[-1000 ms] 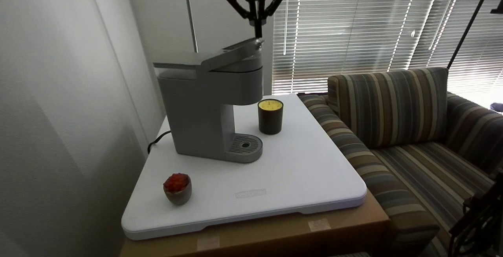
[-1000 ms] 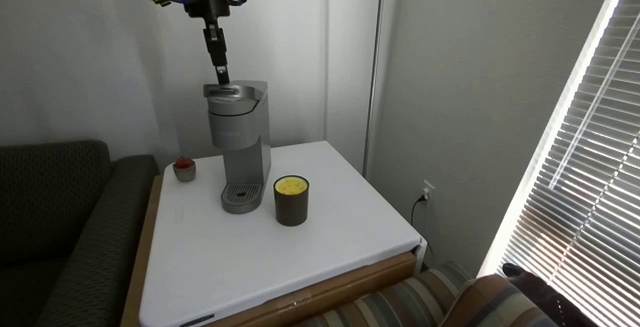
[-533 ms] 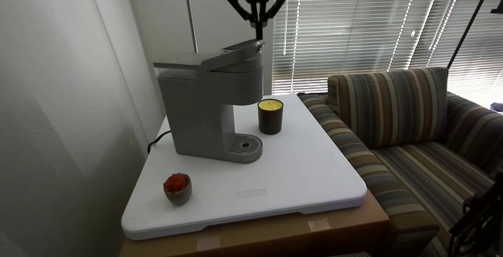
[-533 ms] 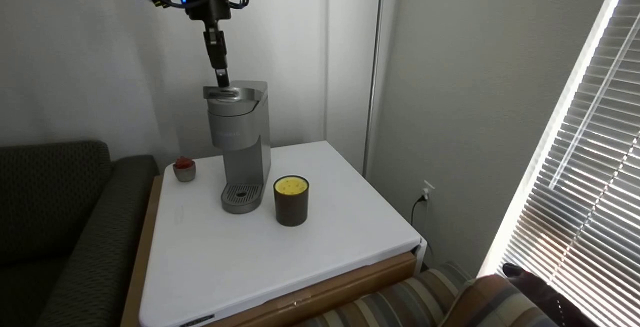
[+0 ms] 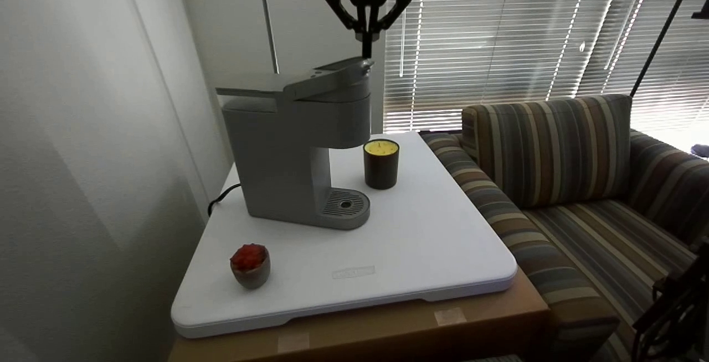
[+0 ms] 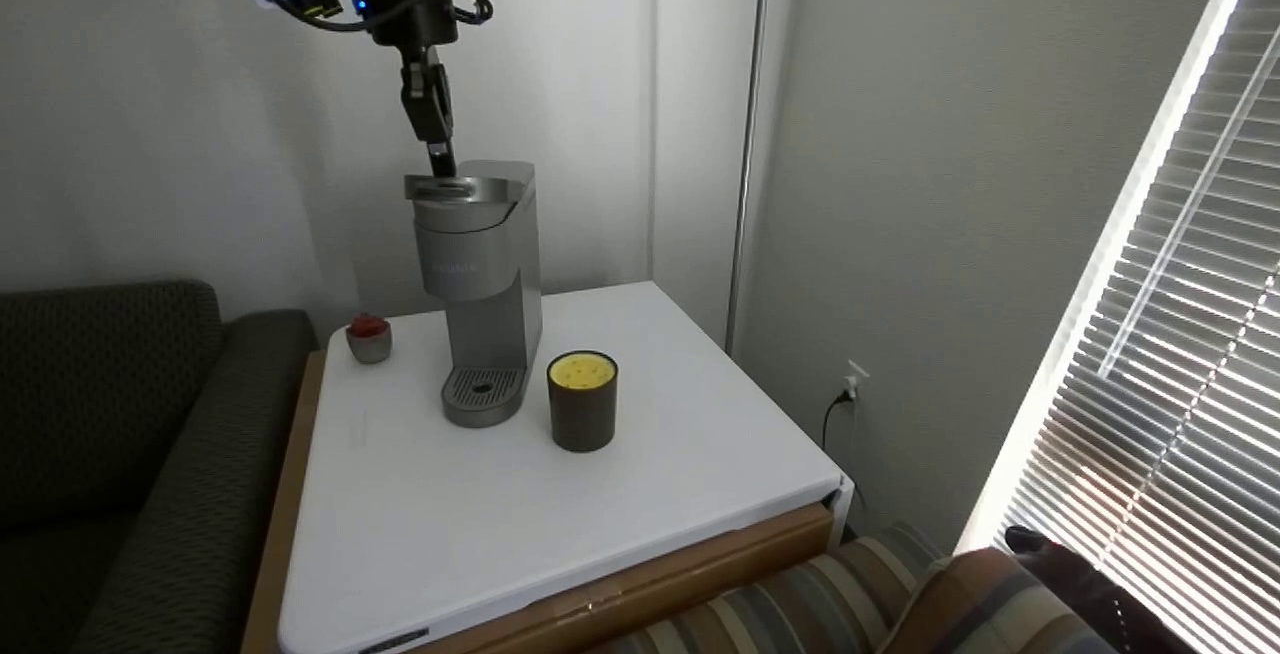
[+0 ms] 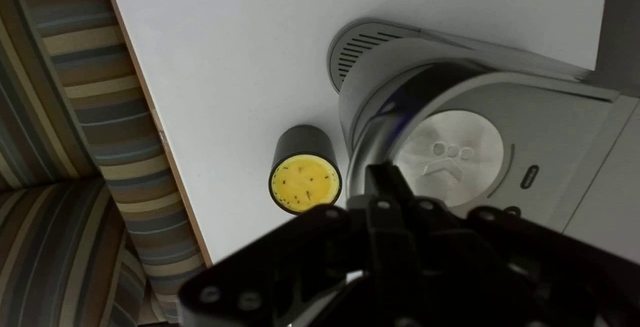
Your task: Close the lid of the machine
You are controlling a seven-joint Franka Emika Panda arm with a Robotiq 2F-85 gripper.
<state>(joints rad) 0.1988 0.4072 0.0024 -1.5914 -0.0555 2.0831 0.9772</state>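
The grey coffee machine (image 5: 266, 151) stands on the white table; it also shows in an exterior view (image 6: 465, 264). Its grey lid (image 5: 327, 82) slopes up slightly from the hinge to its raised front end, low over the machine's top. In the wrist view the lid (image 7: 530, 122) shows its round shiny plate and curved front rim. My gripper (image 5: 366, 55) is shut with nothing between its fingers. It points down, its tips at the top of the lid's front end, seemingly touching it. The gripper also shows in an exterior view (image 6: 443, 172) and the wrist view (image 7: 382, 168).
A dark jar with a yellow top (image 5: 381, 165) stands beside the machine; it also shows in the wrist view (image 7: 305, 182). A small pot with a red top (image 5: 250, 267) is near the table's edge (image 5: 354, 306). A striped armchair (image 5: 548, 168) adjoins the table.
My gripper has moved down slightly, staying shut. The front end of the lid has sunk a little with it. The machine's body, jar and pot have not moved.
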